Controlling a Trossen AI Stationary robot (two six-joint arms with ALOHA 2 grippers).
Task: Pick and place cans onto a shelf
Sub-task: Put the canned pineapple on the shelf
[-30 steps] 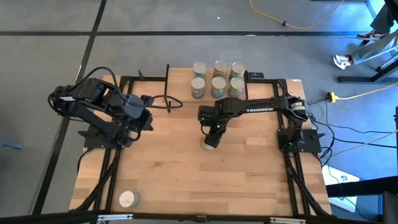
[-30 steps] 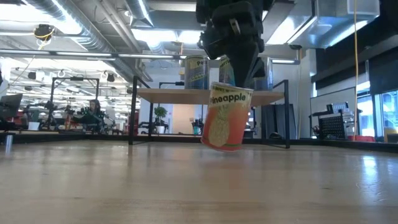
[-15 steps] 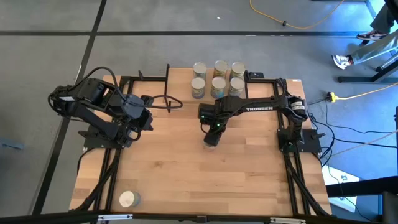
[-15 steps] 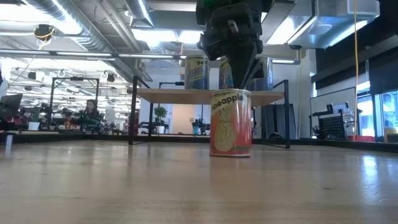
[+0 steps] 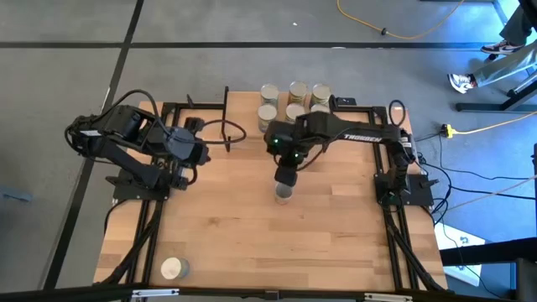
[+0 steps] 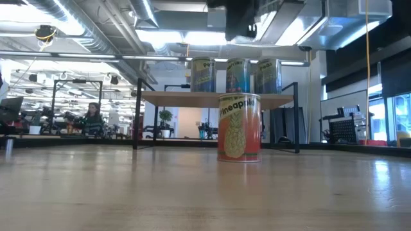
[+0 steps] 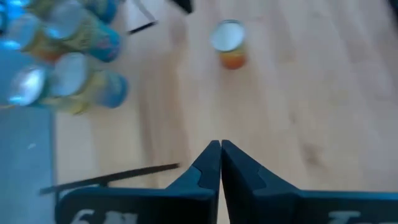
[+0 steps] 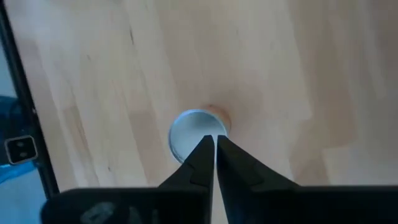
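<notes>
High view: the right gripper [image 5: 286, 175] is hovering above the mid-table with its fingers [image 8: 200, 163] pressed together and holding nothing, directly over an upright pineapple can [image 5: 284, 193] that is standing alone on the wooden table [image 5: 336, 235]. Behind it, six cans [image 5: 293, 104] are sitting in two rows on the shelf [image 6: 215, 97] at the table's far edge, three of them lining up at the front in the low view. Another can [image 5: 173, 268] is standing well apart near the front left corner. The left gripper [image 7: 220, 158] is waiting at the table's left side, its fingers likewise closed on nothing.
</notes>
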